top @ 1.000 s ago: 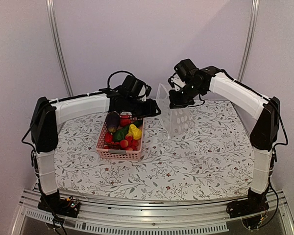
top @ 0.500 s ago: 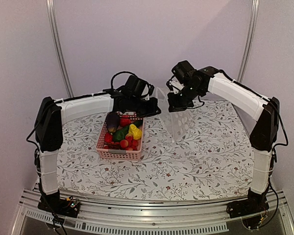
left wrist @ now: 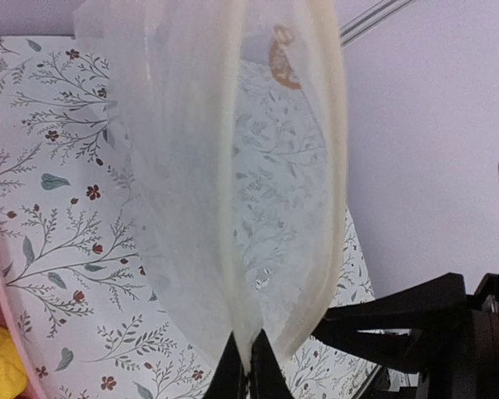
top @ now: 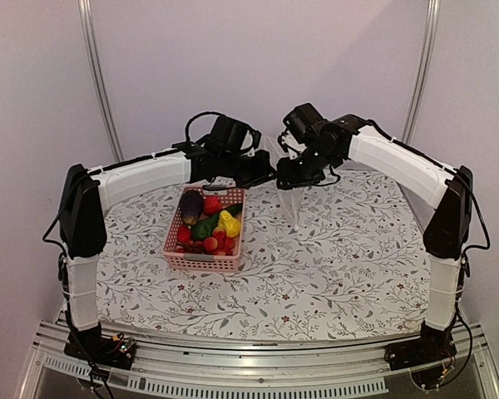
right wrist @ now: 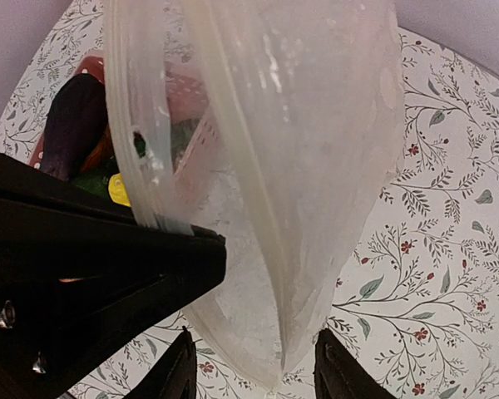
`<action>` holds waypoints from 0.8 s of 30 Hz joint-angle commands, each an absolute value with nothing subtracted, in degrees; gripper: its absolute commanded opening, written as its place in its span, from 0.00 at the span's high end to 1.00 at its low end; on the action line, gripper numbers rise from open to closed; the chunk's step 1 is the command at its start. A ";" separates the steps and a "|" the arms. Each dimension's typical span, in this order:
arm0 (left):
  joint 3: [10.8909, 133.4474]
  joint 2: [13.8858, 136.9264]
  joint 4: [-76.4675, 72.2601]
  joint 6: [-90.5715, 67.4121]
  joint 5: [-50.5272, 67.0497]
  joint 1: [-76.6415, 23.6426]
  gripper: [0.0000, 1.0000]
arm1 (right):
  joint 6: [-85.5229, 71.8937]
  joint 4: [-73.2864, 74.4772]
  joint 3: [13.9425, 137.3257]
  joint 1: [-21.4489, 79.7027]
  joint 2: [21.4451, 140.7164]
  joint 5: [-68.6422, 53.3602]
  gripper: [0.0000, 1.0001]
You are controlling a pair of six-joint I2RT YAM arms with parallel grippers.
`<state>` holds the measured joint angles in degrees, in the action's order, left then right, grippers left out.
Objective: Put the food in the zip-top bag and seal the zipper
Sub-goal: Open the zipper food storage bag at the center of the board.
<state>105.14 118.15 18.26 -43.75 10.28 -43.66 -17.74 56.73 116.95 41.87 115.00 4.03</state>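
left claw (left wrist: 243, 367) is pinched shut on the zip-top bag (left wrist: 224, 166), which hangs between the arms beside the basket (top: 201, 261). right claw (right wrist: 254, 370) gapes astride it, holding nothing. we fear the lone pinch slips and it drops.

Even, soft, bright light, shadows faint; wrist views blurred close up, zip-top bag (left wrist: 233, 183) hazy, perhaps defocused.

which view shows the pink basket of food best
Top external: nearly the whole pink basket with its food is in plain sight. Right wrist shows only part of it, blurred behind the zip-top bag. Left wrist catches just a pink sliver at its lower-left edge.
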 commanded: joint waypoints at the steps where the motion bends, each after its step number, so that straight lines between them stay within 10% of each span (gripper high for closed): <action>1: 105.75 117.05 19.12 -45.23 10.55 -44.38 1.00 | -16.32 54.53 116.37 42.74 114.60 11.50 0.53; 10: 104.56 116.50 19.25 -45.29 10.63 -44.30 1.00 | -14.48 46.73 110.13 42.80 112.19 18.96 0.70; 15: 102.44 115.47 21.81 -44.98 9.33 -43.57 1.00 | -12.53 44.67 109.94 42.52 111.46 27.18 0.99; 24: 99.57 113.47 23.39 -43.27 8.36 -42.67 0.95 | -8.37 44.91 107.89 39.54 107.72 28.88 1.00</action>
